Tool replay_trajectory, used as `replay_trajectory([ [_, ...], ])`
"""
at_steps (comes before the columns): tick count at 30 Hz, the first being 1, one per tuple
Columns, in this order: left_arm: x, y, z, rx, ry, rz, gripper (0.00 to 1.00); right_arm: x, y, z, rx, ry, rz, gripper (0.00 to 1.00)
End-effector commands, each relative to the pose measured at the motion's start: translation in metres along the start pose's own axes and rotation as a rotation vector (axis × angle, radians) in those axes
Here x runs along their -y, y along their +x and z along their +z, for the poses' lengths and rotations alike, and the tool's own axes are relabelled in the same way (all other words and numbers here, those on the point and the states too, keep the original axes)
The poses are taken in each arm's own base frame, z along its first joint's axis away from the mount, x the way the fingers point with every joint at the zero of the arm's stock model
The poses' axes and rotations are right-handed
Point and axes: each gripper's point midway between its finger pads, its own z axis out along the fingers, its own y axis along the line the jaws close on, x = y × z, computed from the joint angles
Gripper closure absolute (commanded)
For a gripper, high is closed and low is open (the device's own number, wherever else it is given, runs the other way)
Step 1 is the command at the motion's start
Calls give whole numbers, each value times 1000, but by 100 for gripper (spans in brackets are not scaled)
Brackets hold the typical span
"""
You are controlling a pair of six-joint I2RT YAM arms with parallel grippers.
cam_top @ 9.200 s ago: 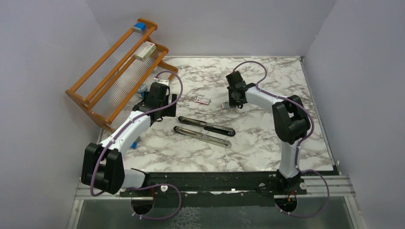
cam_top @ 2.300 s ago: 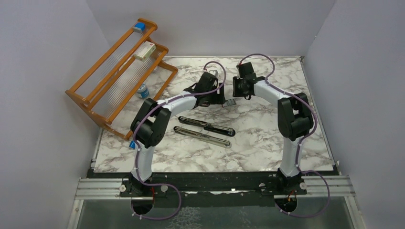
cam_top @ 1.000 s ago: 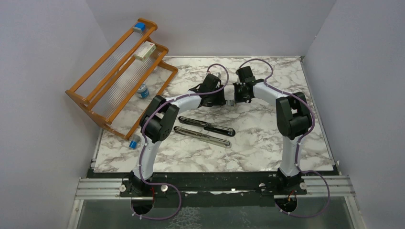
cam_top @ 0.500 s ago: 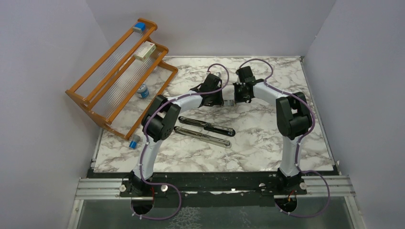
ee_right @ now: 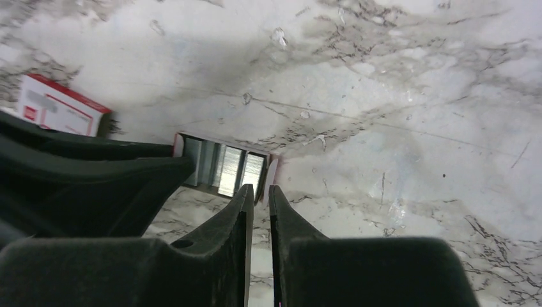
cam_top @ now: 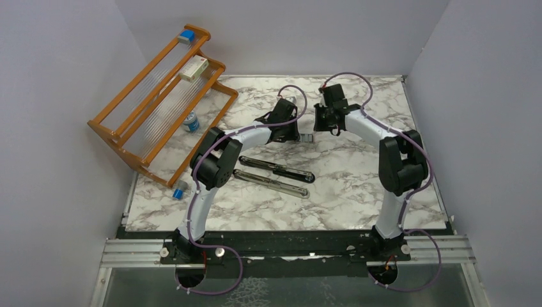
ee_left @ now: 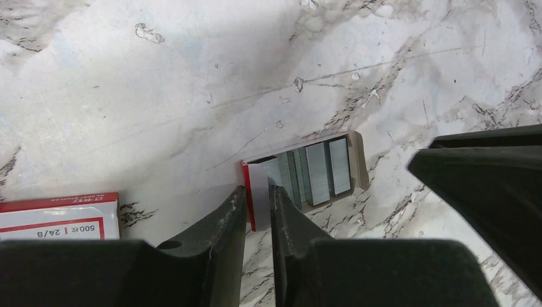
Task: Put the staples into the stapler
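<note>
Staples [ee_left: 319,169] lie as silver-grey strips packed side by side in a small open tray [ee_left: 359,160], filling most of it. The tray sits toward the far edge of the tabletop [cam_top: 358,198], about midway between the left and right edges, with its long axis roughly parallel to the far edge. The left pincer [ee_left: 257,192] is closed almost to nothing on the tray's red-edged white end, the flap caught between its two fingertips. A red-and-white packet [ee_left: 57,214] (printed "500" and "24/8") lies flat near that gripped end, not touching the tray.

The right pincer [ee_right: 259,190] hangs just off the tray's other end with only a thin slit between its fingers. It holds nothing, and bare marble shows through the gap.

The stapler [cam_top: 275,168] lies in the middle of the tabletop, well apart from the tray on its near side. It shows as two long dark bars with silver along them, side by side. Their long axes slant slightly, from the left and farther back to the right and nearer. I cannot tell which end is the head, nor whether the bars are joined.

At the far left corner a wooden rack [cam_top: 160,96] carries a cream-and-pale-green box [cam_top: 193,68] and a blue block [cam_top: 186,36].
</note>
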Motion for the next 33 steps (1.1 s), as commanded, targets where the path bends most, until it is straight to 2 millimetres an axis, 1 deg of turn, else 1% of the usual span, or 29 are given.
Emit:
replay_trajectory([
  [1,-20,22,10,-56,-80,21,78,-18,-38,-29,148,-99,-5,82],
  [3,-20,22,10,-56,-81,20,78,-28,-37,-29,139,-153,6,85],
  [4,-20,21,10,-54,-80,22,78,-34,-33,-26,119,-187,12,86],
  [6,-20,21,10,-55,-81,22,78,-37,-23,-17,63,-205,23,88],
  [11,-20,23,10,-60,-86,25,78,-32,0,2,-32,-182,52,88],
  [15,-19,22,11,-59,-89,28,78,-24,13,8,-72,-142,71,88],
  [19,-19,21,10,-59,-92,31,79,-14,17,9,-75,-87,81,88],
  [23,-20,21,11,-57,-96,34,79,-9,22,12,-91,-58,86,88],
  [29,-20,20,10,-57,-99,38,79,-4,31,17,-117,-33,90,87],
  [33,-20,21,10,-58,-98,37,79,-2,32,19,-117,-24,92,85],
])
